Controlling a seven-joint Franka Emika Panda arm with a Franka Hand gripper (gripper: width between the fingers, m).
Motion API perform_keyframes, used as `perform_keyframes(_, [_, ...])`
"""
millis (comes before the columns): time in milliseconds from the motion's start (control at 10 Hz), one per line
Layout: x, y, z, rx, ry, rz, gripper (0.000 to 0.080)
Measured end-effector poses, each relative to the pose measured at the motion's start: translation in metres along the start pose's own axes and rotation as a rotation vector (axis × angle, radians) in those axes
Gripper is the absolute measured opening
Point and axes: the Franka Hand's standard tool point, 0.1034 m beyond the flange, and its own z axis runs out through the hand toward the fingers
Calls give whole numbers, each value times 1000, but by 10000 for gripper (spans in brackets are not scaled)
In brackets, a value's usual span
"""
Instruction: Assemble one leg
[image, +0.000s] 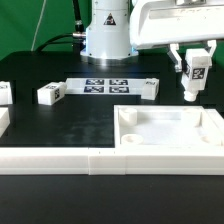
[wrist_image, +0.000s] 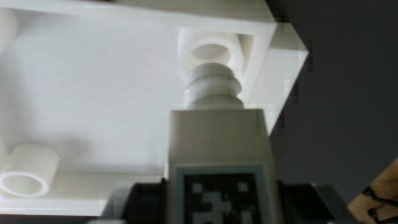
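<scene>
On a black table (image: 90, 115) backed by a green curtain (image: 30, 25), a small white plastic tagged leg (image: 197, 78) is held clamped in the two-finger gripper (image: 195, 62) above a large white square tray-like top (image: 170, 142). Its tip is seen near a corner hole (wrist_image: 210, 48).

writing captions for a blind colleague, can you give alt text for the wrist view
A white leg with a black-and-white tag fills much of the frame, held in the gripper, its ridged tip pointing toward a round corner hole in the white tabletop. A dark table shows past the tabletop's edge.
</scene>
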Motion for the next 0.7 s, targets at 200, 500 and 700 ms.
perform_keyframes(200, [14, -2, 7, 4, 14, -8, 287])
perform_keyframes(500, [57, -2, 35, 11, 49, -19, 287])
perform_keyframes(700, [75, 3, 47, 13, 46, -31, 287])
